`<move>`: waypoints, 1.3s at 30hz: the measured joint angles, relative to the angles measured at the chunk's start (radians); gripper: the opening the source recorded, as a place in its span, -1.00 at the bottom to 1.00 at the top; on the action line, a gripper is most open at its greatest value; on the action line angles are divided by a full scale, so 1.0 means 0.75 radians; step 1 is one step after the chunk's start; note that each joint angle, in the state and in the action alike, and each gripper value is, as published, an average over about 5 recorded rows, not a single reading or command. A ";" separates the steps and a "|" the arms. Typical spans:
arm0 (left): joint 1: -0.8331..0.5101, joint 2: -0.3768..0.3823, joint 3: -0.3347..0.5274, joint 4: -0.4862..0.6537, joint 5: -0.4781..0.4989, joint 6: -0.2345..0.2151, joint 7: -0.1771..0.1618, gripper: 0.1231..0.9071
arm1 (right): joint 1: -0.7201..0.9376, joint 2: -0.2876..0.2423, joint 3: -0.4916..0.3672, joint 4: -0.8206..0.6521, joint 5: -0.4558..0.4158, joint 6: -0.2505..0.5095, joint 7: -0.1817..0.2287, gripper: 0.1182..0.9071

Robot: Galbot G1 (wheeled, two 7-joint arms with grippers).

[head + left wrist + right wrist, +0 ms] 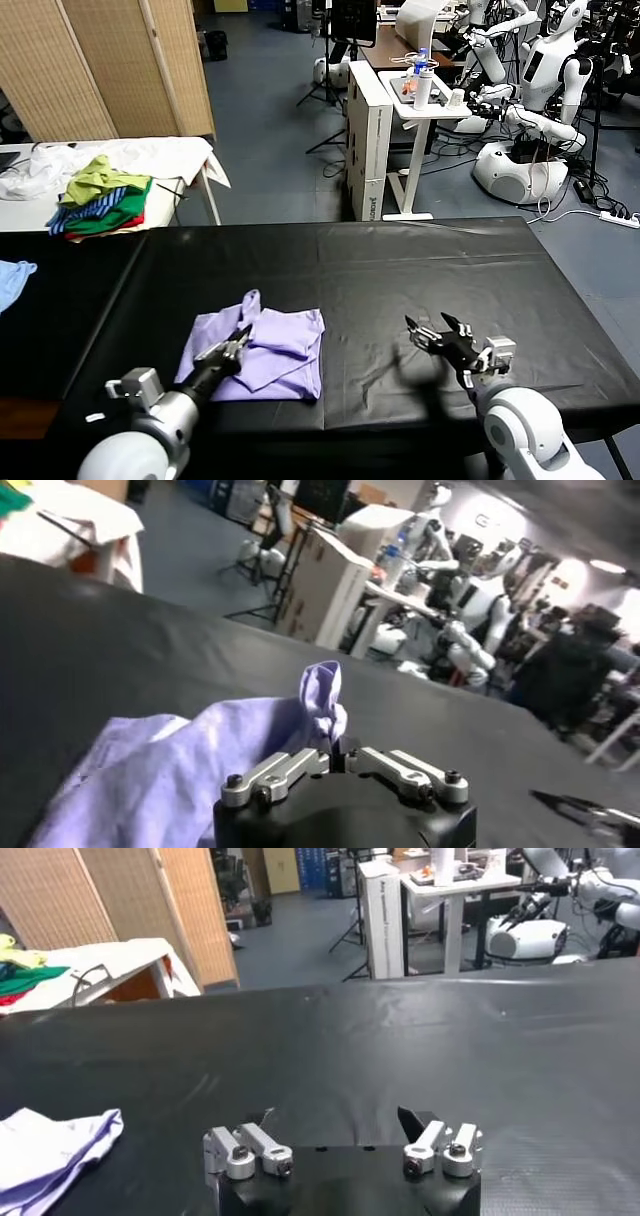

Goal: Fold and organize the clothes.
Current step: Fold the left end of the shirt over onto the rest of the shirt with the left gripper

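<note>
The pale lavender T-shirt (268, 350) lies folded into a rough rectangle on the black table (400, 270), left of centre near the front edge. No print shows on it. My left gripper (241, 340) is shut on a fold of the shirt and lifts a peak of fabric (322, 695) above the pile. In the left wrist view the jaws meet on the cloth (335, 763). My right gripper (437, 331) is open and empty, low over bare table to the right of the shirt. The shirt's edge shows in the right wrist view (55, 1148), apart from that gripper (340, 1123).
A light blue garment (12, 278) lies at the table's left edge. A pile of green, striped and red clothes (100, 200) sits on a white table behind. A white cabinet and desk (385, 130) and other robots (530, 120) stand beyond the far edge.
</note>
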 joint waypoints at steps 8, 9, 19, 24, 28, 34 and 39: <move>-0.023 -0.044 0.096 0.042 0.018 -0.001 -0.002 -0.85 | -0.002 0.006 -0.010 0.000 -0.013 -0.001 0.000 1.00; -0.026 -0.049 0.103 0.047 0.020 -0.002 -0.002 -0.85 | -0.002 0.008 -0.014 0.000 -0.016 -0.001 0.000 1.00; -0.064 -0.078 0.139 0.081 0.044 -0.013 -0.001 -0.85 | 0.000 0.031 -0.045 -0.006 -0.045 -0.004 0.000 1.00; -0.085 -0.103 0.159 0.123 0.120 -0.046 0.015 -0.85 | -0.001 0.034 -0.057 -0.006 -0.053 -0.005 -0.001 1.00; -0.098 -0.129 0.172 0.160 0.188 -0.063 0.025 -0.85 | 0.003 0.028 -0.072 -0.008 -0.054 -0.007 -0.009 1.00; -0.077 -0.171 0.210 0.181 0.269 -0.078 0.025 -0.46 | 0.017 -0.012 -0.110 -0.008 -0.045 -0.002 -0.049 1.00; -0.052 -0.206 0.254 0.176 0.304 -0.091 0.020 0.31 | 0.024 -0.068 -0.150 0.002 -0.039 0.039 -0.120 1.00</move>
